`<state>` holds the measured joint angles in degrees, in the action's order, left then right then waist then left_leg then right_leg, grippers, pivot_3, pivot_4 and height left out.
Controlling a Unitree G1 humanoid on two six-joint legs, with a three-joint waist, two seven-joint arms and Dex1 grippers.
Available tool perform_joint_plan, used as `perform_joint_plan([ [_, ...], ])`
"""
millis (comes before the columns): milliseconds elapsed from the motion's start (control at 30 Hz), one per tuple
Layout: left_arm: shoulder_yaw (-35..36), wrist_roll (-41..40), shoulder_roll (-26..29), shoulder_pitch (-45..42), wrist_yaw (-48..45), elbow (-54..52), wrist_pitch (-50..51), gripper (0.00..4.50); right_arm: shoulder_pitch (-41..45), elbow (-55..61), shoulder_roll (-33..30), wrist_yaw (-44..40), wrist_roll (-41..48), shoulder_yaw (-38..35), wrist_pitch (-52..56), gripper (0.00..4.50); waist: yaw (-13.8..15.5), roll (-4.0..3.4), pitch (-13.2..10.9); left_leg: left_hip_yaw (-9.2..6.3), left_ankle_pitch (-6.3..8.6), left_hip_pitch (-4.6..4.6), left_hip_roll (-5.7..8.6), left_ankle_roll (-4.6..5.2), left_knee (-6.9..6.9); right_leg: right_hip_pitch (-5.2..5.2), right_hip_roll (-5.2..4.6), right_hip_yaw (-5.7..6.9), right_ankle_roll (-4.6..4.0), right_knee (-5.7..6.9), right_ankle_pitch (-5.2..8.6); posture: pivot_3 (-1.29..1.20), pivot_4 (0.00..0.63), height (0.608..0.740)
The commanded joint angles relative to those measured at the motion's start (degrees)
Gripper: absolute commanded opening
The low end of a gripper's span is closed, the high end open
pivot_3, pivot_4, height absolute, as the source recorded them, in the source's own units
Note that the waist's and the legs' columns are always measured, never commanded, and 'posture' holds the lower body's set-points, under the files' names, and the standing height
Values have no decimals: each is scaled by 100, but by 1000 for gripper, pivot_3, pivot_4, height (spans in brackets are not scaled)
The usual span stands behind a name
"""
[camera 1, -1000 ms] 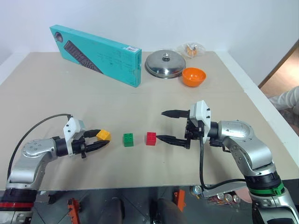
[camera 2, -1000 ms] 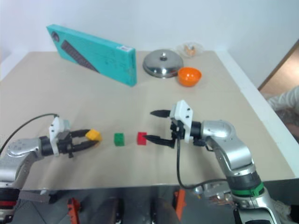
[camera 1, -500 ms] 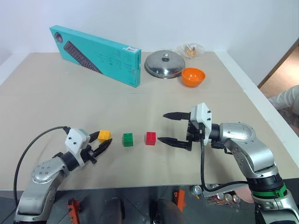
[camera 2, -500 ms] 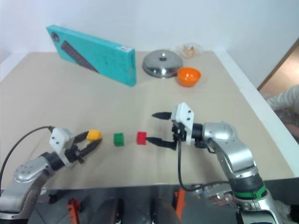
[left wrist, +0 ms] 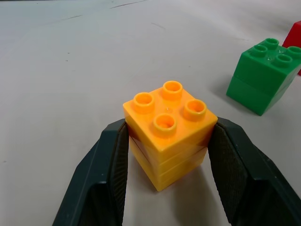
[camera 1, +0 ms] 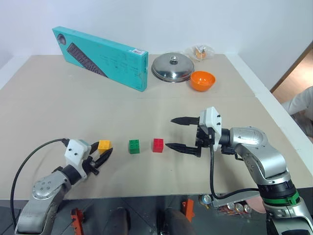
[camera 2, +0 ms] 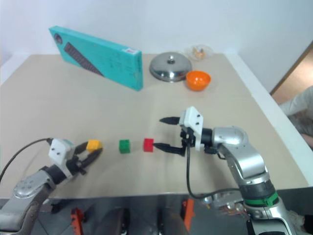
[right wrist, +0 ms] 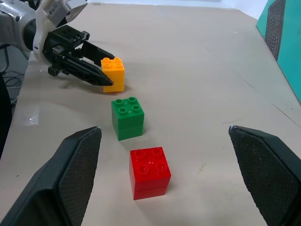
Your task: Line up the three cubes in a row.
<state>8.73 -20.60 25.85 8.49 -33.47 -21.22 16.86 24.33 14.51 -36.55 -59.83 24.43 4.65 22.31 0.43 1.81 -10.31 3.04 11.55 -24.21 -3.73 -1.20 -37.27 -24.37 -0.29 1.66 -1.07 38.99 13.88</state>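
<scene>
Three studded cubes stand in a rough row on the beige table (camera 1: 73,107): yellow-orange (camera 1: 104,145) on the left, green (camera 1: 134,146) in the middle, red (camera 1: 158,145) on the right. My left gripper (camera 1: 101,152) is shut on the yellow-orange cube (left wrist: 167,132). In the left wrist view both black fingers (left wrist: 108,165) press its sides and it appears to rest upright on the table. My right gripper (camera 1: 169,132) hangs open just right of the red cube (right wrist: 149,172), with nothing between its fingers. The green cube (right wrist: 127,117) is also seen from the right wrist.
A teal keyboard box (camera 1: 100,56) stands at the back left. A steel lid (camera 1: 172,66), an orange bowl (camera 1: 202,80) and a small plastic bag (camera 1: 199,51) sit at the back right. A person's sleeve (camera 1: 303,105) shows past the right table edge.
My left arm has dropped and drawn back toward the near table edge, turning its gripper. The yellow-orange cube in its grip has shifted slightly left and now sits squarer. The right arm kept still.
</scene>
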Motion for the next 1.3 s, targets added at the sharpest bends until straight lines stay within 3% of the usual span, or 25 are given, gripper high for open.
perform_joint_plan([
  [33,-24,5,5,-101,67,-150,-4,1994,72,134,-6,-17,28,-32,-67,4500,0,0,0,0,0,0,0,0,0,0,0,0,0,0,0,0,150,740],
  [700,-196,131,44,-294,78,188,86,1994,31,171,-60,-27,42,-76,-47,4500,0,0,0,-1,0,0,1,0,1,0,0,2,0,0,0,0,150,740],
  [767,-212,126,55,-303,61,192,118,2886,34,167,-65,-34,42,-77,-48,4500,0,0,0,-1,0,0,1,0,1,0,0,2,0,0,0,0,150,740],
  [933,-171,97,187,-277,-107,133,83,4493,37,153,-73,-48,49,-84,-47,4500,0,0,0,-1,0,0,1,0,1,0,1,1,0,0,0,0,150,740],
  [1133,98,-238,445,-352,-329,-146,241,4493,35,144,-63,-49,74,-97,-43,4500,0,0,0,-2,0,0,0,0,3,-2,2,2,-3,0,2,0,150,740],
  [1300,746,-1524,973,-421,-858,-729,961,4493,14,195,-81,-56,156,-159,3,4500,-1,4,-4,-2,0,-2,-2,0,3,-3,2,4,-4,0,2,0,150,740],
])
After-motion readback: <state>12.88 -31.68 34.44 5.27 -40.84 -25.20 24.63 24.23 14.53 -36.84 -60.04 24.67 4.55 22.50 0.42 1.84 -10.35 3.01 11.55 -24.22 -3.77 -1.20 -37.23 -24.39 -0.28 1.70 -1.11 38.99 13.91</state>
